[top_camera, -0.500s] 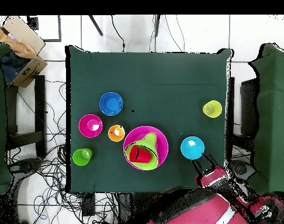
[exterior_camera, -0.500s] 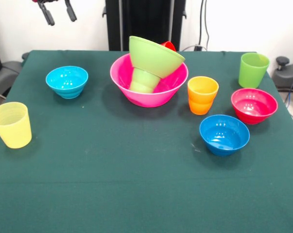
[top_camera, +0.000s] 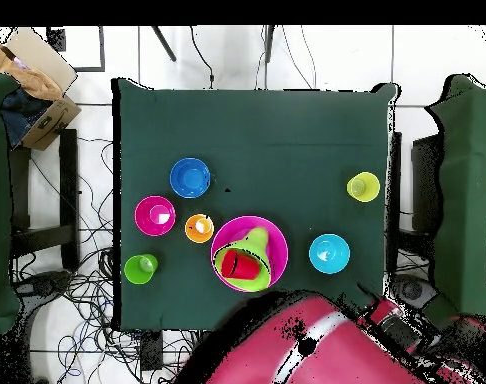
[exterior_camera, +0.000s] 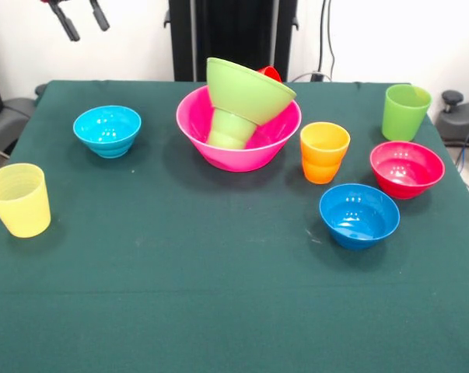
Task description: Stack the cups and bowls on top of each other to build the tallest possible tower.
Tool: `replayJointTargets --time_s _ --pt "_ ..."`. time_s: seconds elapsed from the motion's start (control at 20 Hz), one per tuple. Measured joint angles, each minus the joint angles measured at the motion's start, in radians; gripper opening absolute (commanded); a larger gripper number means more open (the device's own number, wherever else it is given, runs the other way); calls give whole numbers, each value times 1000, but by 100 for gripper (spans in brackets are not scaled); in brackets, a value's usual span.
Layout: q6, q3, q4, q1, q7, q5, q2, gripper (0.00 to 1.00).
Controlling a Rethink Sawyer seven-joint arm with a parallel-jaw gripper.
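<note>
Tower point(exterior_camera: 239, 124) tilted, lime green bowl point(exterior_camera: 248, 91) tipped, five cups, five bowls, gripper point(exterior_camera: 78, 19) fingers spread, empty, above table corner.

A robotics lab: green-clothed table point(top_camera: 287, 130), tangled floor cables point(top_camera: 77, 290), cardboard box point(top_camera: 37, 70), tiled floor.

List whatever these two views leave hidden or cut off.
- Red cup: front view shows only a sliver of rim behind the tilted lime green bowl.
- Small green cup: its base is hidden by the pink bowl wall.
- Gripper: cut off by the front view's top edge; not distinguishable in the overhead view.
</note>
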Motion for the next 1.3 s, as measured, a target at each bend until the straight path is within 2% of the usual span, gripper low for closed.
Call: replayJointTargets --time_s 0.5,0.55,0.75,0.95,1.3 --pt "16 -217 -122 246 464 -150 106 100" --pt "16 -277 -135 311 535 -201 133 100" --pt "16 -375 -140 424 606 -294 189 100" --pt "16 -449 -140 532 620 -355 265 100" --pt "16 -496 -99 576 620 -331 288 100"
